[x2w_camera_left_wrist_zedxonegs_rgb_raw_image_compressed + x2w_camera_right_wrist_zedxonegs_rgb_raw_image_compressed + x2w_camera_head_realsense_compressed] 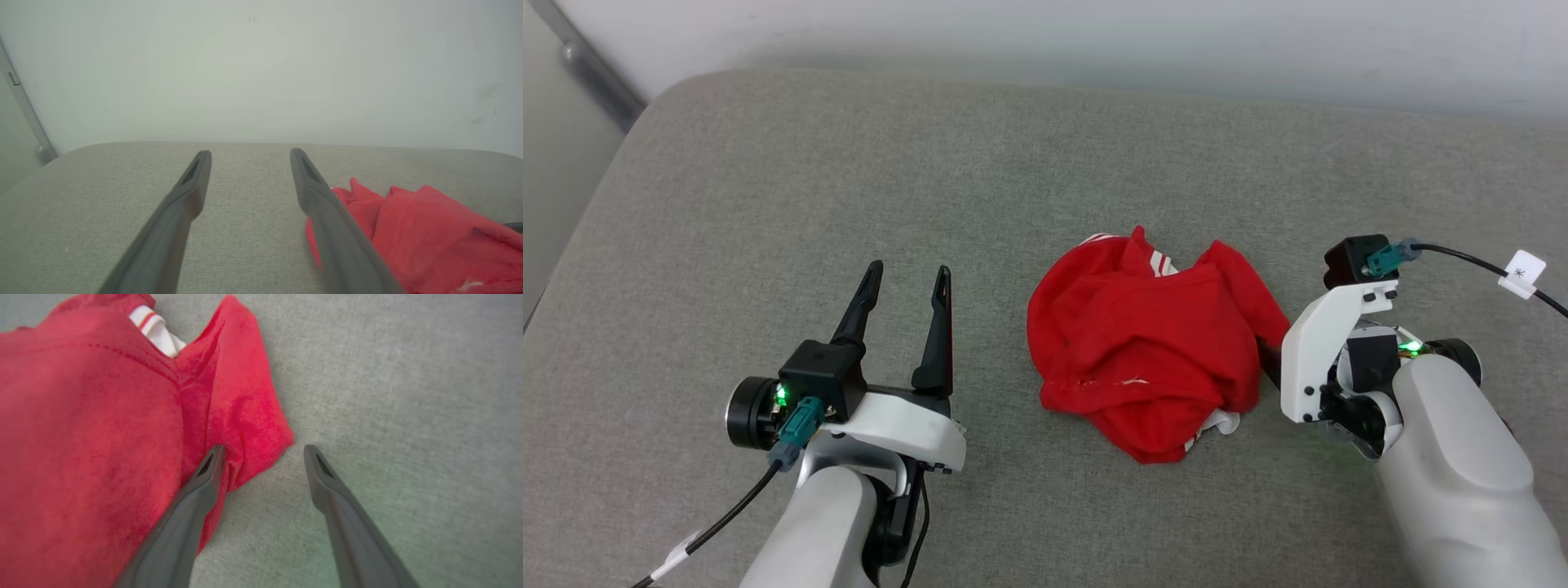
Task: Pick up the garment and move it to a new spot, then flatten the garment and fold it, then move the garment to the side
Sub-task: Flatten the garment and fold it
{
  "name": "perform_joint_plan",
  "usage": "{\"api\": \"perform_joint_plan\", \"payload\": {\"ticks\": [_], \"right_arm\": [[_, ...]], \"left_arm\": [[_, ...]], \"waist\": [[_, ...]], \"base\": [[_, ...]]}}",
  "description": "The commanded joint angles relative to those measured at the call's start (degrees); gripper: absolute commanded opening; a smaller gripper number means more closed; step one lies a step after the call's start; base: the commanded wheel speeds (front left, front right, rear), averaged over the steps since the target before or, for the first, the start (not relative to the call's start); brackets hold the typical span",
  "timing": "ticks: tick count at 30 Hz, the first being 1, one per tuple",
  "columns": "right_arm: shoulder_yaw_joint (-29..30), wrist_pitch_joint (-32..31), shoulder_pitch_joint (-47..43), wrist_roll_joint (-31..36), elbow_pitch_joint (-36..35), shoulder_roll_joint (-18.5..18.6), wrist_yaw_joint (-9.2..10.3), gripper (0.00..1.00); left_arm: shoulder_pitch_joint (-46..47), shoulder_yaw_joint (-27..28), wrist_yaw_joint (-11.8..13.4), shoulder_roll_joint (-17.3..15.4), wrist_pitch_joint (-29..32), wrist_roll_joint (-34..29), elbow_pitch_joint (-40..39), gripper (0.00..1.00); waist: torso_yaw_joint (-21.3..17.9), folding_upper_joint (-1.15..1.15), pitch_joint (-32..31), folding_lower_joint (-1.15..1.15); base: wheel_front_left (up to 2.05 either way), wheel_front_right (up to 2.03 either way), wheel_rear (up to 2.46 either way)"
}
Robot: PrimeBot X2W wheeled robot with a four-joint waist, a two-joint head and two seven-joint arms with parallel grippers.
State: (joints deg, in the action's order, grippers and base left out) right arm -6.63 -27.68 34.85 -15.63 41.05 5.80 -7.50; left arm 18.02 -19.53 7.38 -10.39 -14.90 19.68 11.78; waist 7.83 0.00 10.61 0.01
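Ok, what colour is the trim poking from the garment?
The trim is white with a thin red stripe; right wrist view shows it best.

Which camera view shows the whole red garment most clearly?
The head view: the garment lies there nearly whole, a crumpled heap on the grey surface. The left wrist view catches part of it at lower right, behind a finger. The right wrist view shows it close, cut off at the left.

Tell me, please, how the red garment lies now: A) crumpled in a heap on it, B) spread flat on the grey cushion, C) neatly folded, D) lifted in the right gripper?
A: the garment lies bunched on the grey cushion, with the right gripper open at its edge.
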Motion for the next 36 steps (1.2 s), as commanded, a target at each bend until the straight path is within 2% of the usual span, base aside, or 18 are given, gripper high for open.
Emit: {"api": "perform_joint_plan", "payload": {"ticks": [1, 6, 7, 9, 14, 18, 22, 26, 30, 32, 36], "right_arm": [[-0.59, -1.04, 0.88, -0.65, 1.82, 0.43, 0.02, 1.0], [-3.15, -6.82, 2.14, -2.7, 10.52, 0.38, 0.03, 1.0], [-3.86, -7.64, 2.25, -3.26, 11.67, 0.18, 0.02, 0.53], [-5.09, -8.07, 2.48, -4.48, 13.06, -0.08, 0.01, 0.0], [-8.05, -3.12, 6.15, -6.28, 10.73, 1.74, 0.01, 0.0], [-9.71, 2.33, 8.35, -6.77, 6.12, 3.81, 0.02, 0.0], [-9.24, 6.05, 6.43, -6.91, -0.08, 6.62, 0.02, 0.0], [-4.48, 6.73, 0.1, -6.68, -6.49, 9.26, 0.02, 0.0], [3.08, 4.77, -10.14, -5.27, -11.85, 10.87, 0.02, 0.0], [6.71, 3.61, -15.94, -3.98, -13.33, 10.54, 0.02, 0.0], [12.64, 2.25, -25.59, -2.12, -13.09, 7.06, 0.02, 0.0]], "left_arm": [[0.72, 0.0, -0.26, 0.23, -0.33, -0.35, 0.27, 1.0], [1.29, 0.52, -0.9, 1.08, -0.39, -0.94, 0.61, 1.0], [1.26, 0.65, -1.06, 1.2, -0.4, -1.06, 0.66, 1.0], [1.05, 0.9, -1.22, 1.46, -0.4, -1.46, 0.73, 1.0], [-0.57, 1.92, -1.07, 2.37, -0.34, -1.93, 0.92, 1.0], [-1.72, 2.61, -1.37, 2.21, -0.3, -2.28, 1.31, 1.0], [-3.49, 3.25, -1.67, 1.62, -0.3, -2.39, 1.84, 1.0], [-5.47, 3.71, -1.3, 1.53, -0.3, -2.31, 2.06, 1.0], [-7.17, 4.3, -0.93, 1.98, -0.3, -1.64, 2.09, 1.0], [-7.67, 4.28, -0.86, 2.25, -0.3, -1.55, 2.05, 1.0], [-8.42, 4.25, -0.97, 2.3, -0.3, -1.53, 2.1, 1.0]], "waist": [[1.41, 0.0, 1.55, -0.01], [1.95, 0.0, 2.43, -0.01], [1.98, 0.0, 2.46, -0.01], [1.93, 0.0, 2.41, -0.01], [0.93, 0.0, 1.07, -0.01], [-0.72, 0.0, -0.76, -0.01], [-3.2, 0.0, -2.94, -0.01], [-5.55, 0.0, -5.02, -0.01], [-7.12, 0.0, -6.47, -0.01], [-7.3, 0.0, -6.79, -0.01], [-7.49, 0.0, -7.16, -0.01]], "base": [[0.0, 0.0, 0.0], [0.0, 0.0, 0.0], [0.0, 0.0, 0.0], [0.0, 0.0, 0.0], [0.0, 0.0, 0.0], [0.0, 0.0, 0.0], [0.0, 0.0, 0.0], [0.0, 0.0, 0.0], [0.0, 0.0, 0.0], [0.0, 0.0, 0.0], [0.0, 0.0, 0.0]]}}
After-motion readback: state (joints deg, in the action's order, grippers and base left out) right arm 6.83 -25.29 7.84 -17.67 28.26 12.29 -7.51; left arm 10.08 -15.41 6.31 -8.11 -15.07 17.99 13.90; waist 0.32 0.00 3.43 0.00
